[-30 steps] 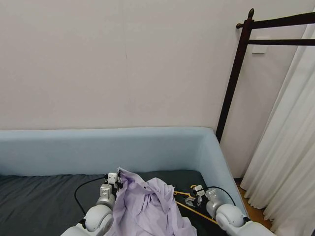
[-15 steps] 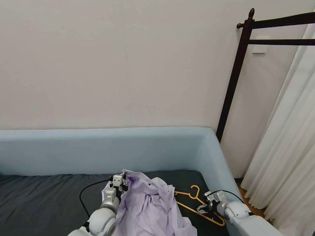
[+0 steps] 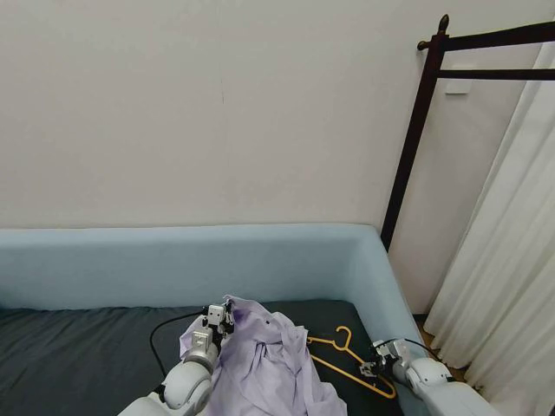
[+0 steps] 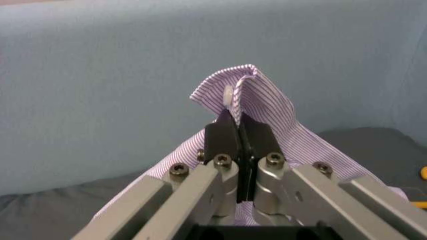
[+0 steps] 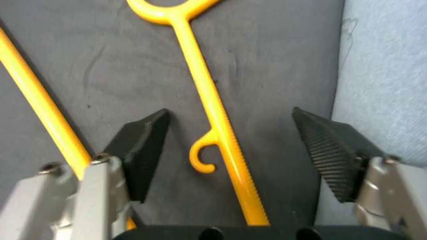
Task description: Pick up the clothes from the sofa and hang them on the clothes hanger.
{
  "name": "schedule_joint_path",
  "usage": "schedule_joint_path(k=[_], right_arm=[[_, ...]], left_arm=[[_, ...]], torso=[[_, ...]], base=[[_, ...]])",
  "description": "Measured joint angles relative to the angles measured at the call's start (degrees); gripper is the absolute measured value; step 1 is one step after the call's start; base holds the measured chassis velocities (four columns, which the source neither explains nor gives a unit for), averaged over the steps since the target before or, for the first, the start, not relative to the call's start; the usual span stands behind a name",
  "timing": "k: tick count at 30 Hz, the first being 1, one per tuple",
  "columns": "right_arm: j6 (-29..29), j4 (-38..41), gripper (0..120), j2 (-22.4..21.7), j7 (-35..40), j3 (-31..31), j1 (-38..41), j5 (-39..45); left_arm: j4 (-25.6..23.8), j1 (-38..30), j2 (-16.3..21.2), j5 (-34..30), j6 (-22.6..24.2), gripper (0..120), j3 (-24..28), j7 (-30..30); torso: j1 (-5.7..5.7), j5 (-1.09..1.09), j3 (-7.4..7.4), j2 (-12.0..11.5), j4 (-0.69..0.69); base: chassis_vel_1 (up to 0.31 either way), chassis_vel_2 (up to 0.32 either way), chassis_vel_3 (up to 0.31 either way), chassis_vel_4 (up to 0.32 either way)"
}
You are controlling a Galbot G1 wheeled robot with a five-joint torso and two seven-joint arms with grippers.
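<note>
One lilac striped shirt [image 3: 270,368] and one yellow hanger [image 3: 345,348] lie on the pale blue sofa [image 3: 173,260]. The left gripper [image 4: 238,124] is clenched on an edge of the shirt, holding it above the dark seat. The right gripper [image 5: 231,131] hangs over the hanger with its fingers spread to either side, gripping nothing. One dark wooden clothes rack [image 3: 414,130] stands beside the sofa.

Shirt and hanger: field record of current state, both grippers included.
shirt: lilac striped, bunched on seat, gripped end lifted
left gripper: shut on shirt edge
hanger: yellow, flat on dark seat beside shirt
right gripper: open, straddling hanger arm
sofa: light blue back, dark seat
clothes rack: dark wood, right of sofa
</note>
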Motion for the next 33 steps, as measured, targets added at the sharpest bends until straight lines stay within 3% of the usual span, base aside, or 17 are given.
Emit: schedule_joint_path(k=[3, 4, 18, 27, 33], right_arm=[[0.04, -0.16, 60, 0.18, -0.2, -0.03, 0.0, -0.58], [0.05, -0.53, 52, 0.38, -0.45, -0.06, 0.03, -0.98], [0.06, -2.04, 6, 1.2, -1.54, 0.1, 0.73, -1.97], [0.82, 1.12, 5, 0.41, -0.02, 0.68, -0.41, 2.47], [0.84, 10.94, 5, -1.6, 6.77, 1.22, -2.17, 12.13]], left_arm=[[-0.02, -0.21, -0.02, -0.19, 0.0, 0, 0.19, -0.01], [0.02, -0.28, -0.08, -0.24, 0.0, 0, 0.2, -0.02], [0.28, -0.76, -0.41, -0.55, 0.0, 0, 0.77, -0.05], [1.03, -1.25, -0.69, -0.83, 0.0, 0, 1.19, 0.09], [1.06, -1.2, -0.06, -1.65, -0.02, 0, 1.08, 0.14]], torso=[[0.0, -0.01, 0.0, 0.0, -0.01], [0.0, 0.0, 0.0, 0.0, 0.0], [0.0, -0.01, 0.0, 0.0, 0.0], [0.0, 0.01, 0.0, 0.0, -0.02], [0.0, 0.01, 0.0, 0.0, 0.0]], base=[[0.0, 0.0, 0.0, 0.0], [0.0, 0.0, 0.0, 0.0], [0.0, 0.0, 0.0, 0.0], [0.0, 0.0, 0.0, 0.0], [0.0, 0.0, 0.0, 0.0]])
